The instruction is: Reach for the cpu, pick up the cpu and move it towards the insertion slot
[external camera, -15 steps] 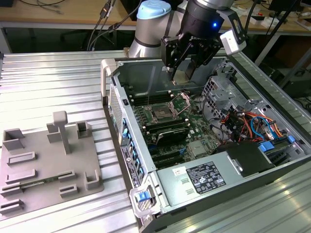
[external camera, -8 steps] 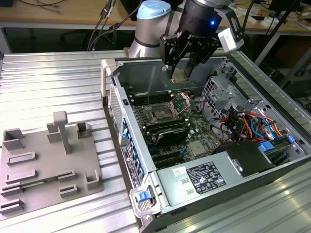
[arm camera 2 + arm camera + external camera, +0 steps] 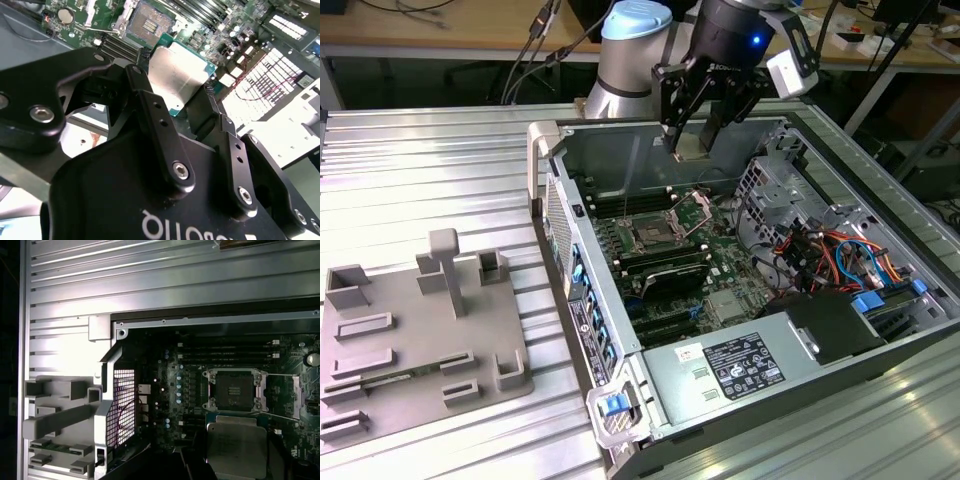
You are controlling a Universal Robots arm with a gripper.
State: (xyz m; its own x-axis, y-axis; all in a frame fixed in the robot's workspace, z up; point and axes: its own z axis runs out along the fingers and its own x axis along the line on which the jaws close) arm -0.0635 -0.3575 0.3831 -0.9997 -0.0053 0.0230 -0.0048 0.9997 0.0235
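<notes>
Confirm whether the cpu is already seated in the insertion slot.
No. In the first wrist view the cpu sits between the hand's fingers, clear of the insertion slot, whose dark centre is bare.

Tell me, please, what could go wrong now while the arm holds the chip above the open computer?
1. The gripper pinches the cpu only by its edges; it might slip and fall onto the motherboard.
2. The cpu looks tilted in the second wrist view, so it may meet the insertion slot crooked.
3. The slot's wire levers lie close beside it and could snag.
</notes>
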